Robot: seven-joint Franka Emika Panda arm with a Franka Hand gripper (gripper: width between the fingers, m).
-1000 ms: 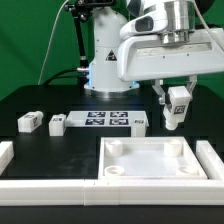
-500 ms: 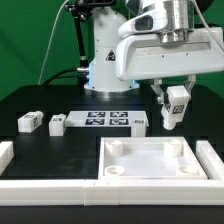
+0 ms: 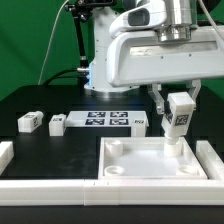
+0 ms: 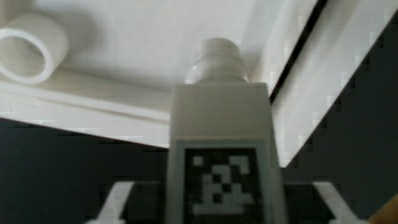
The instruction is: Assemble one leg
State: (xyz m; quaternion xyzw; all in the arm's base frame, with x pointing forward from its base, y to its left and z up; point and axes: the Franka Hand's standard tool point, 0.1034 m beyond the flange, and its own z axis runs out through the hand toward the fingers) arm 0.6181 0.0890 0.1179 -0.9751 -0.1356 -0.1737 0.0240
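Observation:
My gripper is shut on a white leg with a black-and-white tag on its face. It holds the leg upright, peg end down, above the far right corner of the large white square panel. In the wrist view the leg runs up the middle, with its peg over the panel's floor, beside the raised rim. A round corner socket shows to one side. Two more legs lie on the black table at the exterior view's left.
The marker board lies flat behind the panel, with a small white block at its right end. White rails edge the table's front, and white blocks stand at both sides. The robot base stands at the back.
My gripper has come forward with the leg, from beyond the marker board's right end to over the panel's far right corner. The leg now hangs upright.

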